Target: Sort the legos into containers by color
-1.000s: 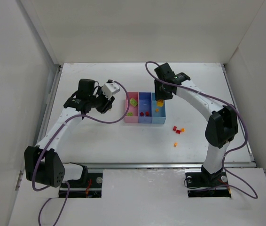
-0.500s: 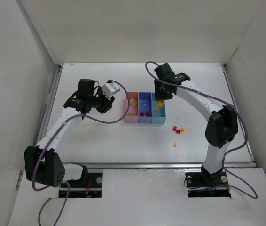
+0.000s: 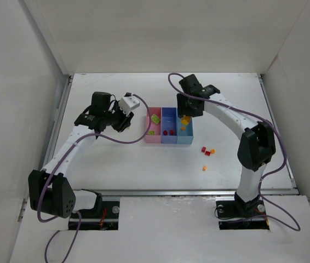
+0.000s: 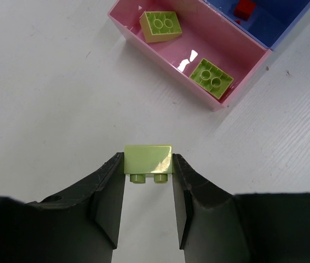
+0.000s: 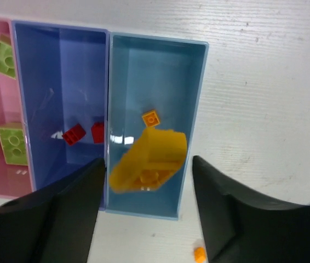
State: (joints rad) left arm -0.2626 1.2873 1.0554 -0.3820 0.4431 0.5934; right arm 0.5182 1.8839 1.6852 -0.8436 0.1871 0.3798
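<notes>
My left gripper (image 4: 148, 167) is shut on a yellow-green brick (image 4: 148, 160), held above the table left of the pink bin (image 4: 160, 57), which holds two yellow-green bricks (image 4: 160, 26). In the top view this gripper (image 3: 124, 123) is left of the bins. My right gripper (image 5: 147, 164) is open above the light blue bin (image 5: 197, 104). A blurred yellow-orange brick (image 5: 149, 159) shows loose between its fingers, over a small orange brick (image 5: 151, 118). The blue-violet bin (image 5: 51, 71) holds two red bricks (image 5: 74, 134).
Loose on the table right of the bins (image 3: 168, 126) are two red bricks (image 3: 204, 149) and two small orange ones (image 3: 212, 151), one nearer the front (image 3: 204, 168). White walls enclose the table on three sides.
The right gripper has opened wider over the light blue bin. The left arm has not moved.
</notes>
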